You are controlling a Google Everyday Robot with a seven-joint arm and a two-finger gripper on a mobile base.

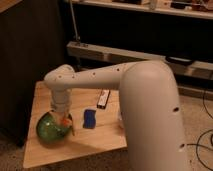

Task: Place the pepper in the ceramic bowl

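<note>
Gripper (64,120) low over bowl (46,131), apparently clamped on pepper (65,122). Placing step at hand; next, open and release above bowl's middle.

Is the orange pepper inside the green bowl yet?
Cannot tell. The pepper shows as an orange patch over the green bowl, right under the end effector; whether it rests inside or is held is unclear.

The scene is dim and warm-toned, the background dark; the brightest areas are the white arm (150,100) and the wooden surface (75,145). The whole view is soft and blurred. The end effector (62,119), over the ceramic bowl (47,129), smears into the glaze.
</note>
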